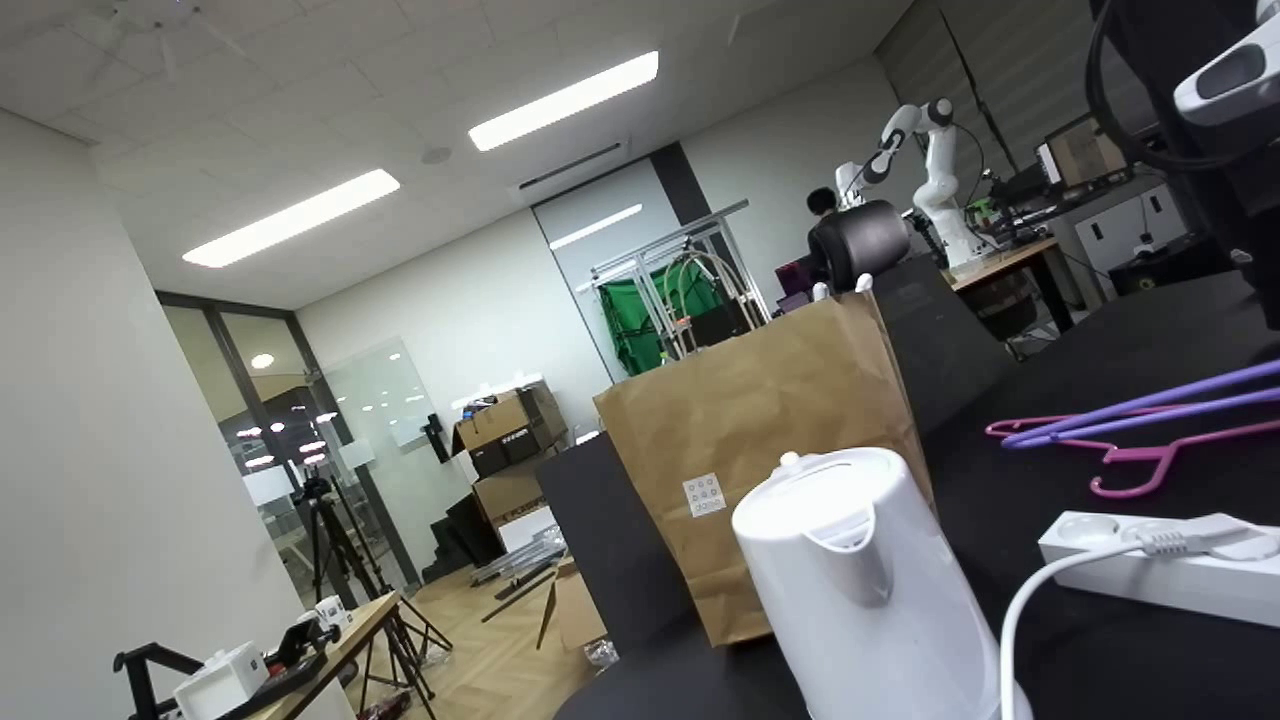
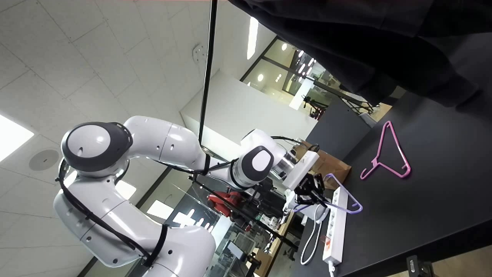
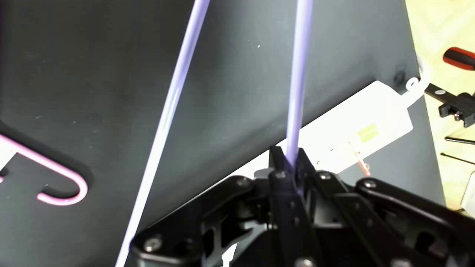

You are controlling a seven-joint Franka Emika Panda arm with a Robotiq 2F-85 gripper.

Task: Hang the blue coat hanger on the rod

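Above the white power strip [image 2: 336,229], the end effector [image 3: 291,153] is nipped nearly closed on one slim side of the blue coat hanger [image 3: 163,124], probably light, stiff, slick plastic that could swivel, so straight stretches suit a hold best.

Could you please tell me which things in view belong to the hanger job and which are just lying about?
In the job:
blue hanger
claw, gripping it
rod: cannot tell which

Lying about:
pink hanger
kettle
power strip
paper bag
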